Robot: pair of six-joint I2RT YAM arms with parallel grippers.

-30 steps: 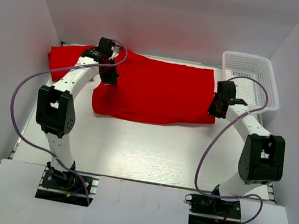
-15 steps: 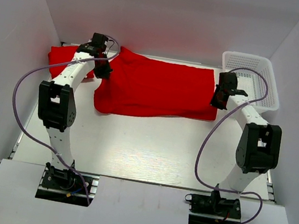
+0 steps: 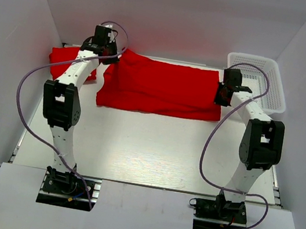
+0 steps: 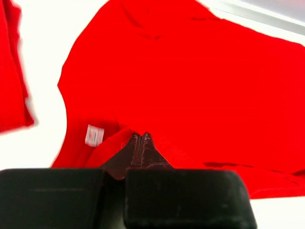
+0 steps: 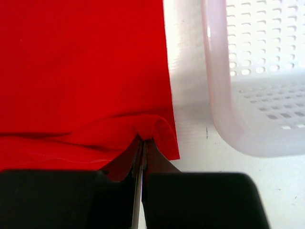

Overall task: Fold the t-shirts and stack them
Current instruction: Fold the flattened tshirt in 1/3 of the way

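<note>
A bright red t-shirt [image 3: 158,86] lies folded in a long band across the far middle of the table. My left gripper [image 3: 108,59] is shut on its left end near the collar; the left wrist view shows the shut gripper [image 4: 139,137] pinching the t-shirt [image 4: 190,86] beside a white label [image 4: 94,135]. My right gripper [image 3: 221,95] is shut on the shirt's right edge; the right wrist view shows the gripper [image 5: 143,140] pinching a raised fold of the t-shirt [image 5: 86,67]. A second red t-shirt [image 3: 65,59] lies at the far left, partly behind my left arm.
A white plastic lattice basket [image 3: 267,81] stands at the far right, close beside my right gripper, and shows in the right wrist view [image 5: 257,76]. White walls close in the table at back and sides. Purple cables loop from both arms.
Both grippers have moved toward the back wall with the shirt's near edge in them. The cloth is now folded over into a narrower, straighter band.
</note>
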